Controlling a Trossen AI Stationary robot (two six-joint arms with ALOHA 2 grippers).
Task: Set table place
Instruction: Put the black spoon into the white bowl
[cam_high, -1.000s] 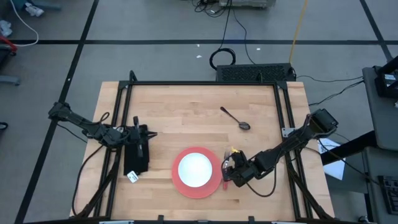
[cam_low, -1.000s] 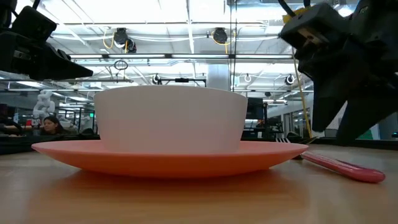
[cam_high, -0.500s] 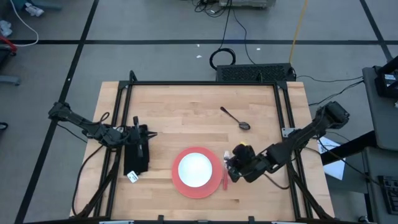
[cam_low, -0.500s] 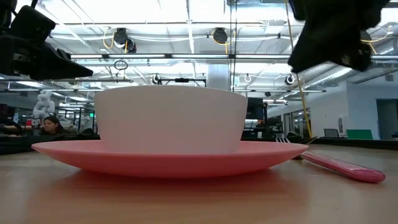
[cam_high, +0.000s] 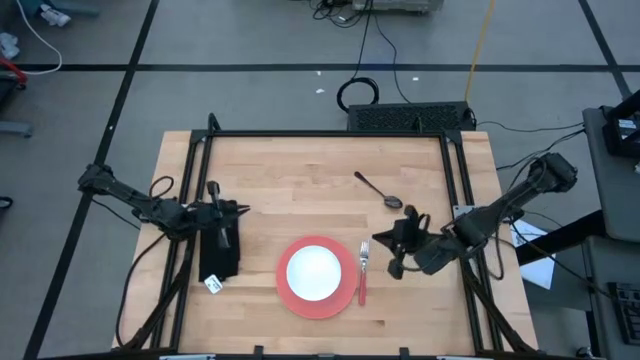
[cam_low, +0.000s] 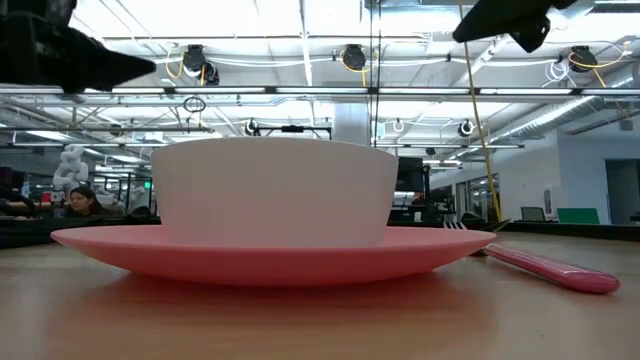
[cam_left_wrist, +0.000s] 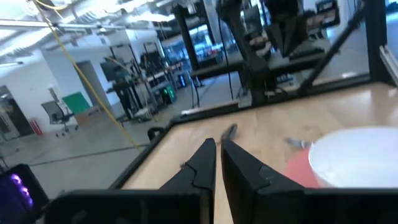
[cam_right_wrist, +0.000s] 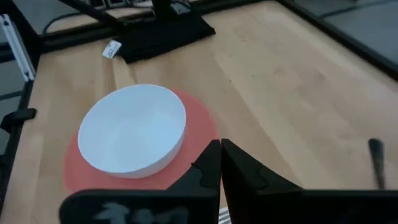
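Observation:
On the table (cam_high: 300, 170) a white bowl (cam_high: 313, 272) stands on a pink plate (cam_high: 335, 305) near the front edge. A fork with a pink handle (cam_high: 362, 272) lies flat just right of the plate; the low view shows its handle (cam_low: 550, 268). A dark spoon (cam_high: 380, 192) lies farther back. My right gripper (cam_high: 392, 262) hovers shut and empty above the wood, right of the fork (cam_right_wrist: 221, 155). My left gripper (cam_high: 238, 212) is at the table's left, above a black object (cam_high: 220, 258). Its fingers (cam_left_wrist: 217, 155) are almost together with nothing between them.
The black object bears a white tag (cam_high: 212, 285) and lies along the left frame rail. Black rails (cam_high: 330, 134) border the tabletop. Bare wood lies left of the plate and across the far half, apart from the spoon. Cables and a black box (cam_high: 410, 117) sit beyond the far edge.
My right gripper has risen off the fork and drawn back toward the table's right edge, its fingers closing as it went. The fork stays flat beside the plate. My left arm has lifted a little over the black object.

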